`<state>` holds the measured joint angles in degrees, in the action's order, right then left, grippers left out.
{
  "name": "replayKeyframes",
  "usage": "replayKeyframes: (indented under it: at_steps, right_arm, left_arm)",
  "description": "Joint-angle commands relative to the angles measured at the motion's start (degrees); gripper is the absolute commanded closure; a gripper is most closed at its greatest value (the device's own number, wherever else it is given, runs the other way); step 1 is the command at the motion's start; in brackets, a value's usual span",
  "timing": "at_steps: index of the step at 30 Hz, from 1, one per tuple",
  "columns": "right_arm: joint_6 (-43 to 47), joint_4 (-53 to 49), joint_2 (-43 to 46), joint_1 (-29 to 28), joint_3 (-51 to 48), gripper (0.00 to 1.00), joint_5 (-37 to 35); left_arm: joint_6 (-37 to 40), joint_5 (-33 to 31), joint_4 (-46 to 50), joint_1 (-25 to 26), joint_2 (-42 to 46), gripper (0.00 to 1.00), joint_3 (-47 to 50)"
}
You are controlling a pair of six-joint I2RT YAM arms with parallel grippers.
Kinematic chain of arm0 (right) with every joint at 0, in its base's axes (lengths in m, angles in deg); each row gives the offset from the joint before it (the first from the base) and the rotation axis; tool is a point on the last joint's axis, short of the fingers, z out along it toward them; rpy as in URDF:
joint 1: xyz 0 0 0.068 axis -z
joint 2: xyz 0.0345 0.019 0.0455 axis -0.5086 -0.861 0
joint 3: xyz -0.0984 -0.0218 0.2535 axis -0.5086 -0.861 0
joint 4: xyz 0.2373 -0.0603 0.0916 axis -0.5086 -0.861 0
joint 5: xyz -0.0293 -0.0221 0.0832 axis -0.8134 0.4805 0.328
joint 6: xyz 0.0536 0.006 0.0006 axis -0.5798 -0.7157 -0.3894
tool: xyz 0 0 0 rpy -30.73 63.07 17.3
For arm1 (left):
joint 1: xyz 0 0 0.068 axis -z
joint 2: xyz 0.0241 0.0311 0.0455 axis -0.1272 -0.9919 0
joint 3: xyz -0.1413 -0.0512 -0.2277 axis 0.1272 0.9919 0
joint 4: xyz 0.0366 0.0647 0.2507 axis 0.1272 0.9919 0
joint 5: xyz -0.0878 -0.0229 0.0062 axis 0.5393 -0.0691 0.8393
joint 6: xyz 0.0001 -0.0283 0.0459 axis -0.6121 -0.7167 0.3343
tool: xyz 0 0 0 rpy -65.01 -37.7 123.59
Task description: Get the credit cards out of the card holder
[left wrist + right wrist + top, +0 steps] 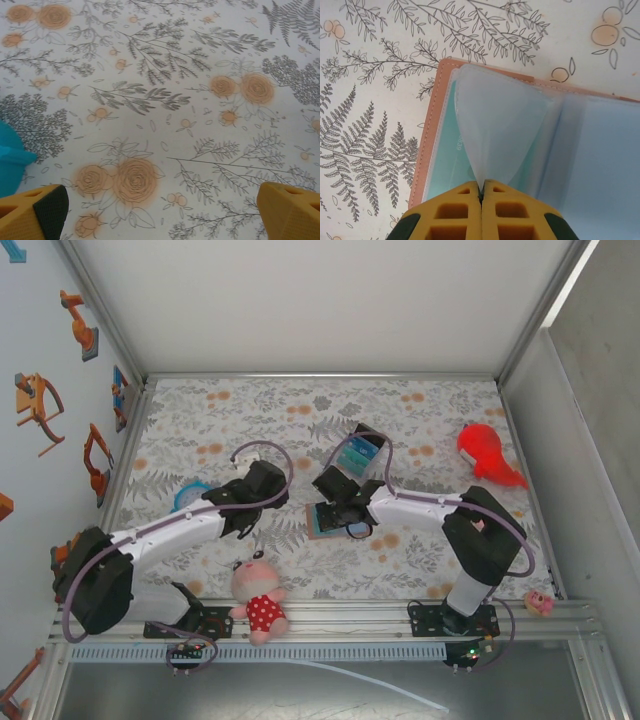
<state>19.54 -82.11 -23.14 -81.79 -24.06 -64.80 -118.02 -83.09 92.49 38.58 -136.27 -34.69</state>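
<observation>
Right gripper (481, 192) is closed on a clear sleeve (495, 125) of the holder (426, 150), which lies open just ahead of its fingers. Left gripper (162, 212) is open over bare cloth (165, 100). Risk: the grip holds plastic, not a card (445, 165), so pulling could lift the unpinned holder or tear the sleeve.

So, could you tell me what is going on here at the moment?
The right gripper is pinched shut on a clear plastic sleeve of the card holder, which lies open on the floral table. The left gripper hangs open above it, beside a teal object, holding nothing.
</observation>
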Motion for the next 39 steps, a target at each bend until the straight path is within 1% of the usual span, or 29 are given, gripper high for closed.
replayKeyframes:
  at_steps: [1,5,7,12,17,23,27,34,37,39]
  right_arm:
    - [-1.8,2.3,2.4,0.8,-1.8,0.96,1.4]
    - [-3.2,5.4,3.7,2.1,-4.2,0.96,3.7]
    - [-3.7,6.8,4.0,2.7,-5.2,0.95,4.8]
    - [-4.6,8.6,4.0,3.5,-6.5,0.95,5.9]
    - [-4.8,9.5,3.6,3.7,-6.3,0.95,6.9]
    - [-4.7,9.7,3.6,3.8,-6.1,0.96,7.6]
    - [-5.1,9.8,4.3,3.8,-6.7,0.96,7.7]
    - [-5.6,9.6,5.7,3.8,-7.8,0.95,6.9]
    - [-5.7,8.4,6.9,3.9,-8.5,0.91,4.9]
    - [-5.9,7.6,7.8,4.2,-9.2,0.86,3.8]
  left_arm:
    - [1.1,-1.3,-0.3,1.9,-2.4,0.03,-2.5]
    - [-0.2,0.3,-0.6,3.5,-5.6,0.03,-3.6]
    - [-1.0,2.5,-1.4,3.9,-6.7,0.03,-3.3]
    - [-2.4,11.2,-7.0,4.5,-8.5,0.03,0.1]
    - [-1.4,14.1,-9.2,6.0,-9.9,0.03,1.8]
    - [-0.6,14.5,-7.2,7.2,-15.3,0.03,-0.4]
    - [-0.7,12.0,-4.1,8.3,-18.0,0.03,-2.5]
    - [-2.2,9.3,0.4,8.5,-20.0,0.03,-4.1]
    - [-2.8,8.6,1.0,8.5,-19.9,0.03,-3.9]
    - [-2.9,8.5,1.1,8.5,-19.8,0.03,-3.8]
